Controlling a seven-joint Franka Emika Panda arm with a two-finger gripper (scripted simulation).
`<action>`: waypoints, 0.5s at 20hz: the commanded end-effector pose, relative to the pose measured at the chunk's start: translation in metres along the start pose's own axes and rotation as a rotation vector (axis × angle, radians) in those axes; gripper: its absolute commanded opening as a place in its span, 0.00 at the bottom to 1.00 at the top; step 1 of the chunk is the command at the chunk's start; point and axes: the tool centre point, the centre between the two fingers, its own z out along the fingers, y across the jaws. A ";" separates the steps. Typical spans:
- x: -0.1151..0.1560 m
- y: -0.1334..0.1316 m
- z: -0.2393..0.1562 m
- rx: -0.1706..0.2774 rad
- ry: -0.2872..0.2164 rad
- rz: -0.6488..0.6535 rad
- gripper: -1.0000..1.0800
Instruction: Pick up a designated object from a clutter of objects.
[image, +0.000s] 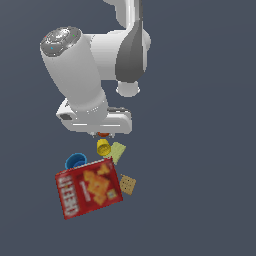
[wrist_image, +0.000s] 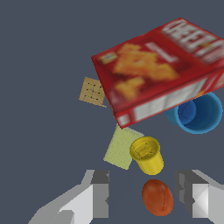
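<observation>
The blue cup (image: 75, 161) stands at the far edge of the red Cheez-It box (image: 87, 188), partly hidden by it. In the wrist view the blue cup (wrist_image: 199, 113) shows its open mouth beside the box (wrist_image: 162, 70). My gripper (wrist_image: 146, 194) is open, its fingers (wrist_image: 99, 194) on either side of the orange-red round thing (wrist_image: 157, 197). In the exterior view my gripper (image: 102, 134) hangs just above the clutter, offset from the blue cup toward the exterior view's right. The yellow cup (image: 103, 147) lies beneath it.
A pale green flat piece (image: 118, 151) lies next to the yellow cup (wrist_image: 148, 155), also in the wrist view (wrist_image: 120, 148). A tan square (image: 128, 184) lies by the box's corner, also in the wrist view (wrist_image: 92, 92). The ground is plain dark grey (image: 200, 150).
</observation>
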 end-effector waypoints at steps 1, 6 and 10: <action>0.012 0.027 0.017 0.024 -0.004 0.042 0.62; 0.030 0.083 0.053 0.066 -0.006 0.125 0.62; 0.038 0.125 0.081 0.093 -0.005 0.184 0.62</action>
